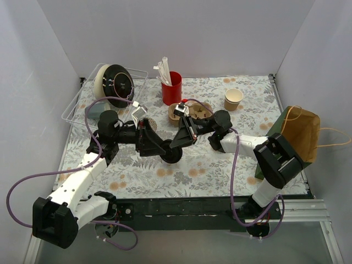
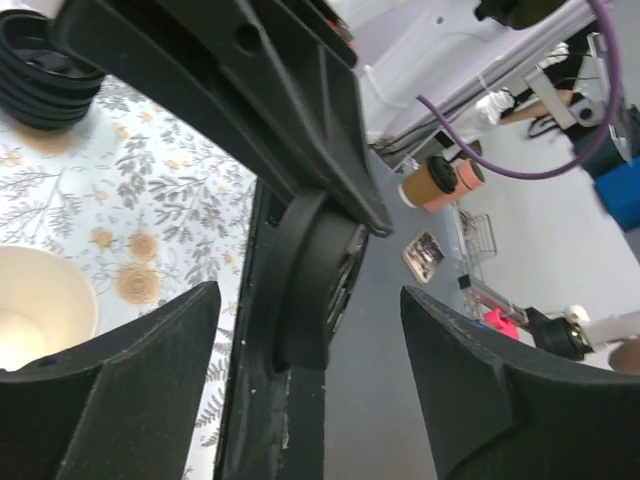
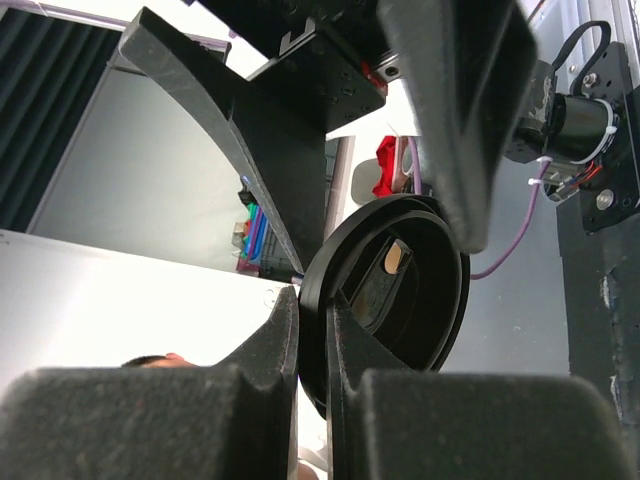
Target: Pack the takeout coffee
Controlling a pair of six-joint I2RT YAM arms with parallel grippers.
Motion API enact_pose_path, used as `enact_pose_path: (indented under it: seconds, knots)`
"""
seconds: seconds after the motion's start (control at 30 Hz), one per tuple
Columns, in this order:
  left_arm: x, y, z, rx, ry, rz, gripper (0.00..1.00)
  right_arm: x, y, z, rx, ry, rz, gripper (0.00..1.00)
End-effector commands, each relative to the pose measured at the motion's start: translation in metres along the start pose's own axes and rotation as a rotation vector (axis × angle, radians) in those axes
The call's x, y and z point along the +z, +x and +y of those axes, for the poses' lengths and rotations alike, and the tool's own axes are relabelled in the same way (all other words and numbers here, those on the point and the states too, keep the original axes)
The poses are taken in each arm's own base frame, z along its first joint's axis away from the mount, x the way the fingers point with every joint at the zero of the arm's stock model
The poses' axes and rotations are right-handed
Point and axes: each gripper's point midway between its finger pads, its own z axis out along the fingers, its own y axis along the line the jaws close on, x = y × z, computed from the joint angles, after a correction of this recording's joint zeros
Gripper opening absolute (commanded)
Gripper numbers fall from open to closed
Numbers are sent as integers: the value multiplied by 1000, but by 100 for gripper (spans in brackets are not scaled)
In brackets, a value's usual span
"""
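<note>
Tabletop [image 1: 187, 177]; lid [image 3: 410, 310] interior (R wrist only)

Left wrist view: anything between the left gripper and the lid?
Nothing visible. The black lid sits edge-on in the gap between the fingers of the open left gripper, touching neither. Only the right gripper is on it, pinching its rim.

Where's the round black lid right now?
In the top view the black lid hangs over the table, just left of centre, pinched by the right gripper, with the left gripper open around it.
</note>
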Motion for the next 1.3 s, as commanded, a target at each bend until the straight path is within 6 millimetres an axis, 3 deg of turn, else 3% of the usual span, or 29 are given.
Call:
enact_pose_path:
  seconds: [0.0,0.2,0.43,0.47,0.57,0.7,0.87,0.93,0.97,1.0,1.03,1.07,1.1,1.13,1.17,1.27]
  knots:
    - [-2,5,-15,-2,100,37,68,-5,31,56,-574,-186,52,5]
    - [0,2,-12,-34,75,7,50,-5,29,47,-540,-178,52,8]
    - [2,1,5,-131,-16,-48,27,-9,23,35,-506,-160,27,28]
    - [3,2,7,-148,-21,-49,26,-11,19,36,-502,-164,4,36]
    - [3,9,21,-233,-86,-72,23,-23,4,32,-492,-145,-57,42]
    - [1,19,32,-293,-142,-95,21,-40,-15,30,-500,-114,-127,44]
    - [-1,21,48,-340,-230,-143,18,-53,-37,11,-538,-10,-185,46]
    - [-1,20,57,-367,-266,-155,18,-59,-49,-5,-465,63,-217,45]
    - [-2,18,66,-385,-319,-171,18,-60,-56,-5,-574,98,-234,45]
    - [-3,18,71,-391,-340,-172,18,-64,-61,-28,-437,183,-247,45]
    - [-4,19,74,-399,-355,-174,18,-67,-64,-38,-430,244,-259,45]
    - [-4,19,80,-416,-375,-182,18,-73,-80,-40,-461,346,-340,44]
    - [-4,18,81,-422,-384,-187,18,-79,-94,-45,-629,476,-332,45]
    - [-4,18,83,-423,-388,-187,19,-88,-84,-56,-556,593,-329,45]
    - [-3,21,87,-444,-399,-177,19,-100,-93,-62,-589,706,-382,45]
    - [-5,16,101,-458,-457,-190,18,-112,-87,-62,-640,793,-438,45]
